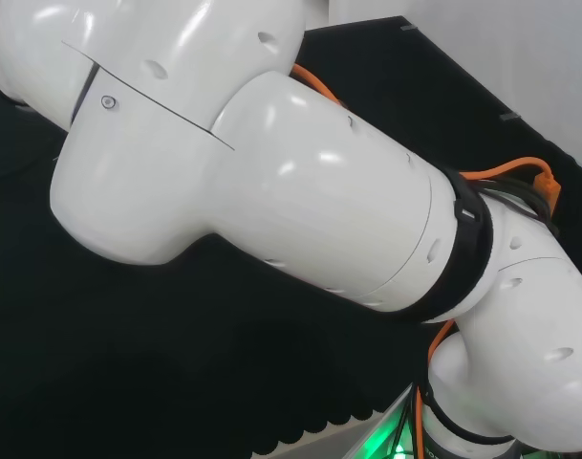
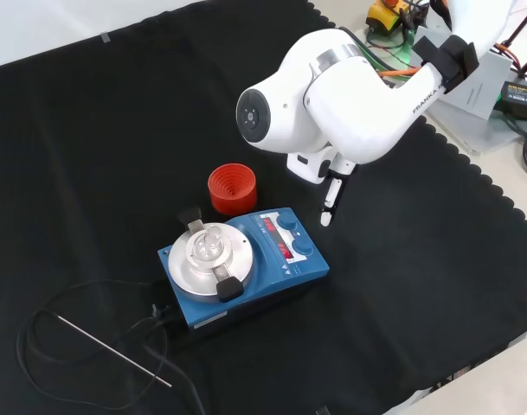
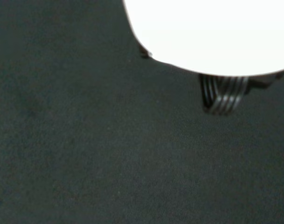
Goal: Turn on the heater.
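Under the white arm link (image 2: pixel 332 86), hand (image 2: pixel 330 201) mostly hidden, finger pose unclear, just beside the blue heater (image 2: pixel 241 264)

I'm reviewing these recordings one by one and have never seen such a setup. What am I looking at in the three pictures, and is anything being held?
It is one white robot arm working at a bench under a black cloth. It ends in a black and white hand instead of a claw.

The head view looks from behind over the arm, so its big white links take up most of the picture. The front view looks down on the cloth. The wrist view looks past the palm at bare cloth.

On the cloth, in the front view, lie a blue heater with a round metal plate, a small glass piece on the plate, a red ribbed ring behind it, and a thin metal rod on a cable.

One finger points down beside the heater. Nothing looks held.
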You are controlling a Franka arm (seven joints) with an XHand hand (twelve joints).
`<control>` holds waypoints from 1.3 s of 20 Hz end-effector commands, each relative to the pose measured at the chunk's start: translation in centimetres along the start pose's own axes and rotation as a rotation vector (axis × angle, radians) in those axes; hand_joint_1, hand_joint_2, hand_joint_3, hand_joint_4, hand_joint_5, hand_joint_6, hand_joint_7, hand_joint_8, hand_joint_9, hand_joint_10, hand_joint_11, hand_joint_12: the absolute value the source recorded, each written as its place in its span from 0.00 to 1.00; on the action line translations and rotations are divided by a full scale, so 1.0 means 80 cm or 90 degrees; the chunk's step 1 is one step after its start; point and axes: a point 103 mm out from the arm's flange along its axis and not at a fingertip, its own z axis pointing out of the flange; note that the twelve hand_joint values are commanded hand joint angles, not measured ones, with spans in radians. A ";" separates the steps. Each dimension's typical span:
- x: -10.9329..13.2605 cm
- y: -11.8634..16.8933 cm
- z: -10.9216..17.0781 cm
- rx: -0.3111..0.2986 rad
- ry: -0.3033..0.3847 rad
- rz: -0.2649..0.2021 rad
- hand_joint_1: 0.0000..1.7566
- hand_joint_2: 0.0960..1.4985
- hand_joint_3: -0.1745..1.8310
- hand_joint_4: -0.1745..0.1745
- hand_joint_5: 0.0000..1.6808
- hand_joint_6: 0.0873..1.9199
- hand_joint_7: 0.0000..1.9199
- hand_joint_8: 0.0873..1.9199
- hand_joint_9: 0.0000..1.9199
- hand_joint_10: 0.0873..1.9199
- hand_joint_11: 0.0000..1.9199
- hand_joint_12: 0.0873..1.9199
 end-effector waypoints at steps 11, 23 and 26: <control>-0.004 0.012 0.005 0.010 0.001 0.009 0.92 0.12 0.98 0.53 0.00 0.00 0.92 0.81 0.95 0.77 0.82 0.76; -0.002 0.023 0.008 0.016 0.000 0.009 0.92 0.12 0.98 0.52 0.00 0.00 0.92 0.81 0.95 0.77 0.82 0.76; -0.003 0.024 0.008 0.018 0.000 0.010 0.92 0.12 0.98 0.52 0.00 0.00 0.92 0.81 0.95 0.77 0.82 0.76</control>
